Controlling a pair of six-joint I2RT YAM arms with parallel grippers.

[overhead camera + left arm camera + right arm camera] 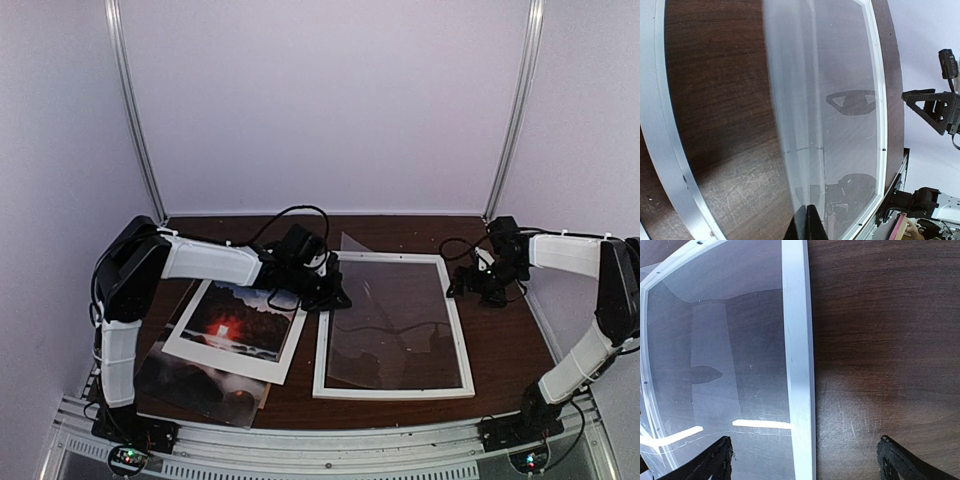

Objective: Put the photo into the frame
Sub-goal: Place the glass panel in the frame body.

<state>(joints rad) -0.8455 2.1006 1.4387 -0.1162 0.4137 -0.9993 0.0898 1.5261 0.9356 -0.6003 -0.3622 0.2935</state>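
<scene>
The white frame point(463, 330) lies flat in the middle of the table, and bare wood shows through it. A clear sheet point(385, 300) sits in it, tilted up along its left side. My left gripper point(335, 295) is shut on that sheet's left edge, and its fingers point(809, 222) meet on the pane point(840, 60). My right gripper point(478, 285) stands open astride the frame's right rail point(797, 340), one finger point(720, 460) on each side. The photo point(190, 385) lies front left, its red sun point(225, 330) showing through a white mat.
The white card mat point(285, 350) lies on top of the photo, with a brown board corner point(263, 398) poking out below. White walls and metal posts point(135, 130) close in the table. Both arm bases stand at the near edge point(320, 440).
</scene>
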